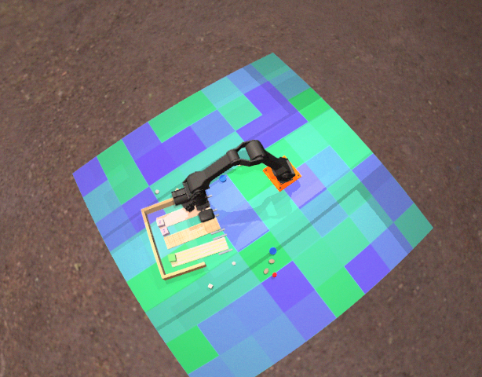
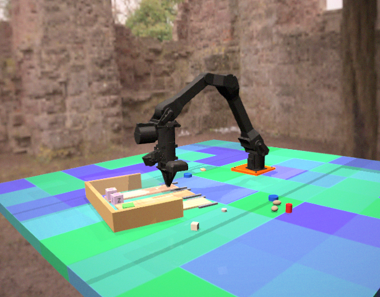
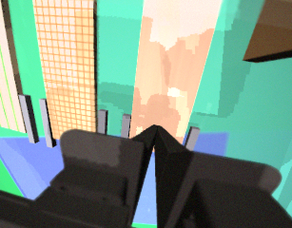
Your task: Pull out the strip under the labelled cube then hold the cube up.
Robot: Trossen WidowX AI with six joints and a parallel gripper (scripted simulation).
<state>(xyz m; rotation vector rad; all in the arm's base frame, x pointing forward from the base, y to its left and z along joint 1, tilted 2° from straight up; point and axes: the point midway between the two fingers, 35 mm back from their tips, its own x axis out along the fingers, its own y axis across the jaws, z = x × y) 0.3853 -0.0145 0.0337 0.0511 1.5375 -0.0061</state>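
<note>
Gripper Poised, Closed, Above Pale Strip

The black gripper (image 1: 197,207) (image 2: 168,185) (image 3: 156,129), its fingertips together and holding nothing, pointed down at the outer end of a pinkish strip (image 1: 176,217) (image 2: 142,192) (image 3: 171,62). Two pink cubes, one (image 1: 164,230) (image 2: 117,198) showing a "Z", sat inside the wooden frame (image 1: 153,247) (image 2: 148,209) (image 3: 274,35), near a green block (image 1: 172,258) (image 2: 128,205).

The tabletop (image 1: 297,283) (image 2: 215,255) is a patchwork of green, teal, blue and violet rectangles, bearing a flat orange base plate (image 1: 267,173) (image 2: 236,169) right of centre in the top view. At that view's lower left, a tan, wood-coloured three-sided wall (image 1: 152,244) (image 2: 148,211) frames two pale pink cubes (image 1: 162,226) (image 2: 117,198), one with a dark "Z" in the exterior view. In the wrist view, the orange-gridded cream strip (image 1: 190,234) (image 3: 67,62) is at upper left.
</note>
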